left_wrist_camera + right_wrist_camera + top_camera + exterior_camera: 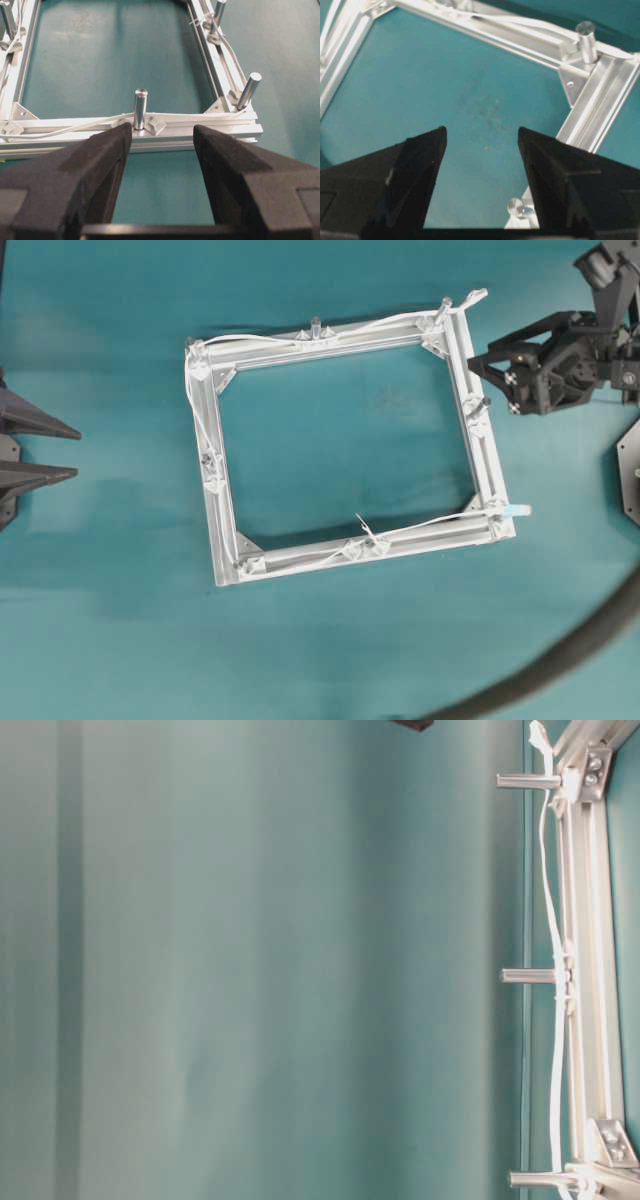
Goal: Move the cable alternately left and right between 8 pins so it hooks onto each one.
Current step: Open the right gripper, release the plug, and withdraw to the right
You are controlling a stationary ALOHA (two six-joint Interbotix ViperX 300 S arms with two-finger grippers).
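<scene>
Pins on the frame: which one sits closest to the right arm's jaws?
The pin at the middle of the frame's right side; the right gripper hovers just beside it.

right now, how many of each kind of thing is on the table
pins: 8
cable: 1
square aluminium frame: 1
total: 10

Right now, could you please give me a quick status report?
Both jaws open, empty. Cable strung round frame pins. Nothing in the way.
</scene>
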